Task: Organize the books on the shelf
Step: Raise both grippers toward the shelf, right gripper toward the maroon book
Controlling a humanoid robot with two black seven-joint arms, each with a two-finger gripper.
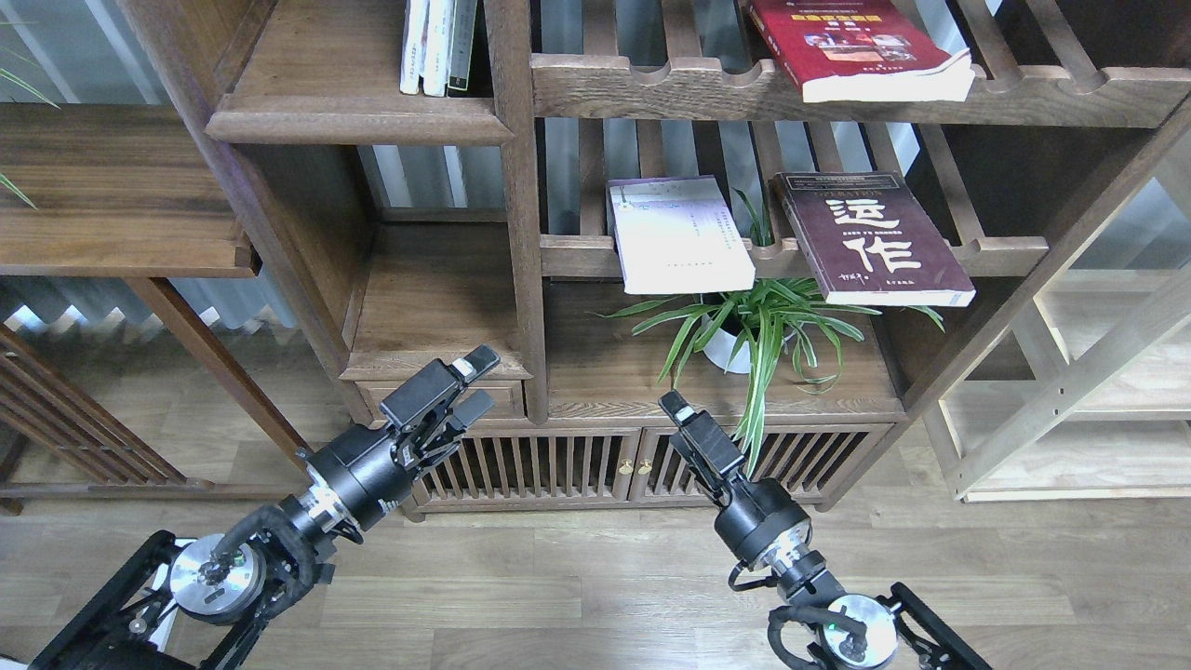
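Note:
Three books lie flat on slatted racks. A thick red book [856, 46] is at the upper right, and a maroon book [875, 242] with big white characters lies below it. Left of that lies a pale white-lavender book [677, 234]. The shelf [358, 119], a solid dark board with a rounded lip, is at the upper left. Upright books [437, 46] stand at its right end. My left gripper [477, 381] is open and empty, low in front of the small drawer. My right gripper [677, 408] is empty below the plant. I see it edge-on, so its fingers cannot be told apart.
A potted spider plant [754, 326] stands on the cabinet top under the two lower books. A solid lower compartment [437, 298] sits left of the post [521, 233]. Slatted cabinet doors [558, 465] are behind the grippers. A pale light-wood rack [1098, 391] stands at the right.

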